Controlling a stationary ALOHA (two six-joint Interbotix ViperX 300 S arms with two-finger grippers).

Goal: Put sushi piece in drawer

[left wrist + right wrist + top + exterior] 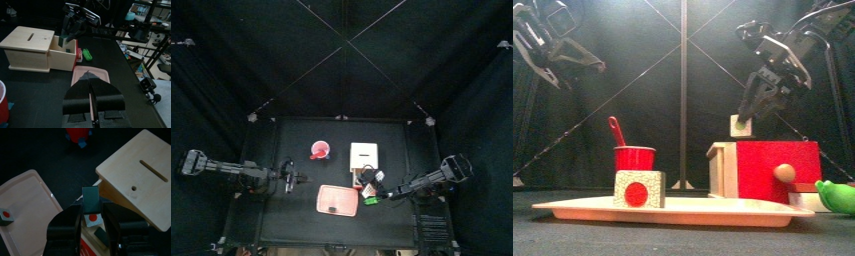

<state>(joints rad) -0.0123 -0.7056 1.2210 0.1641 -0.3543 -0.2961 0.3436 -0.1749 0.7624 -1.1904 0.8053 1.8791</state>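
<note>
Nearest the front, one sushi piece (pixel 639 189) remains on the pink tray (pixel 567 208). Behind it, the drawer (pixel 775 171) stands pulled open. Above it, the right gripper (pixel 91 218) pinches a second sushi piece (pixel 91 204), not yet released. The left gripper (pixel 93 98) rests apart, jaws shut, empty.

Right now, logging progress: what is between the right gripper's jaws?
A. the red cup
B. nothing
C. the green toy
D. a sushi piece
D: the right gripper is shut on a sushi piece, raised above the drawer.
</note>
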